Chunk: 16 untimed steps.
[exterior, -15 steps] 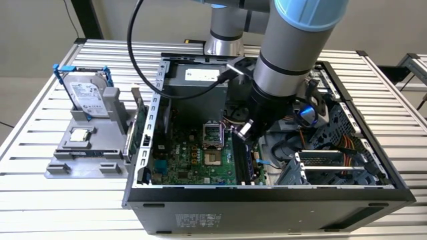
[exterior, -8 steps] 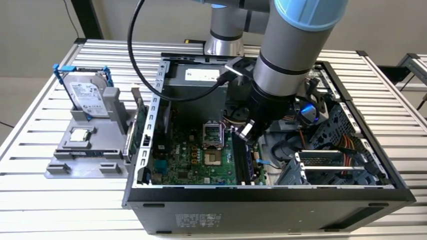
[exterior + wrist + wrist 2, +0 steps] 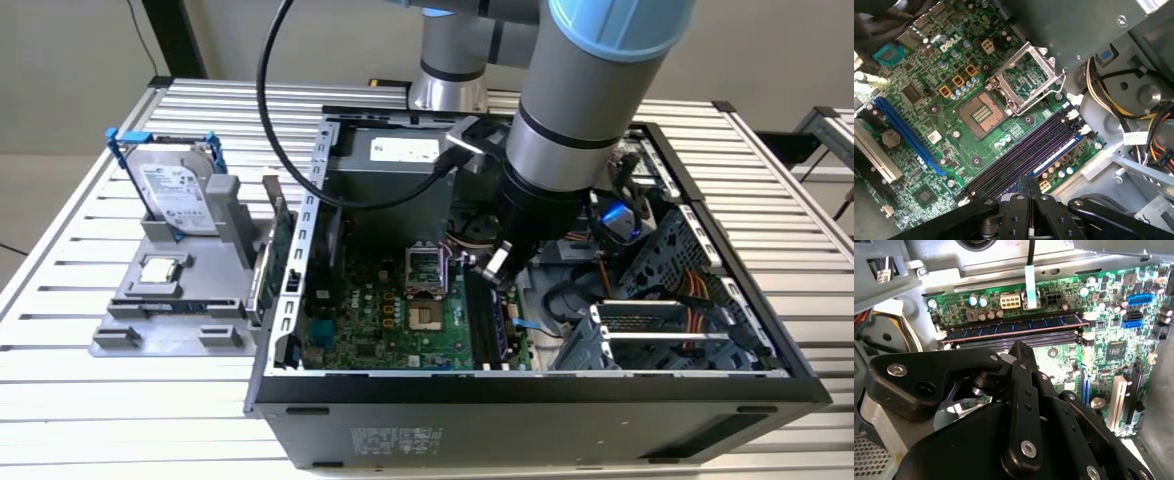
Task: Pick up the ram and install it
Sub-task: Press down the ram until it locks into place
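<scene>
The ram (image 3: 1014, 326) is already sitting in its slot on the motherboard (image 3: 1104, 340), across the upper middle of the second wrist view. The hand (image 3: 497, 268) is hovering just over the slots, mid-frame in the exterior view, gripping nothing; it's clenched shut.

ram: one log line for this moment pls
ram in motherboard slot | pincer shut, empty, close by ram

Even, bright overhead room light covers the slatted aluminium table (image 3: 120, 400), which reflects it softly. The open black computer case (image 3: 534, 395) holds deeper shade along its inner walls. In the second wrist view, the green motherboard (image 3: 1104, 340) is sharp, while the black gripper linkage (image 3: 1019, 405) close to the lens is dark. In the first wrist view, white glare washes one edge of the board.
</scene>
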Motion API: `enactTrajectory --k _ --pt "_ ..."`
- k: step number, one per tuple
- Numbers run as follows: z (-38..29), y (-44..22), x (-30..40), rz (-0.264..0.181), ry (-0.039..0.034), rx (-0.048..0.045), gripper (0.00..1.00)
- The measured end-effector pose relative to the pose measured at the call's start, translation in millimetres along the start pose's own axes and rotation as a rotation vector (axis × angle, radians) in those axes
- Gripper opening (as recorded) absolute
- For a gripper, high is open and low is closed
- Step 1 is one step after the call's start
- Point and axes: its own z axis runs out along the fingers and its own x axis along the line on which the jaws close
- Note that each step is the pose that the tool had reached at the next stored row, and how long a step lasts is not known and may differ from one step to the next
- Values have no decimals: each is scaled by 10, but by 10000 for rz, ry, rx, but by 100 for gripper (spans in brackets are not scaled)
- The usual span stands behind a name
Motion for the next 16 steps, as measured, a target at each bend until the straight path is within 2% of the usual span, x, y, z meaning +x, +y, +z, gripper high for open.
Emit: enactTrajectory --k 6,16 --pt "1 1 -2 -771 -6 -30 0" --pt "1 3 -4 -1649 -37 -84 0"
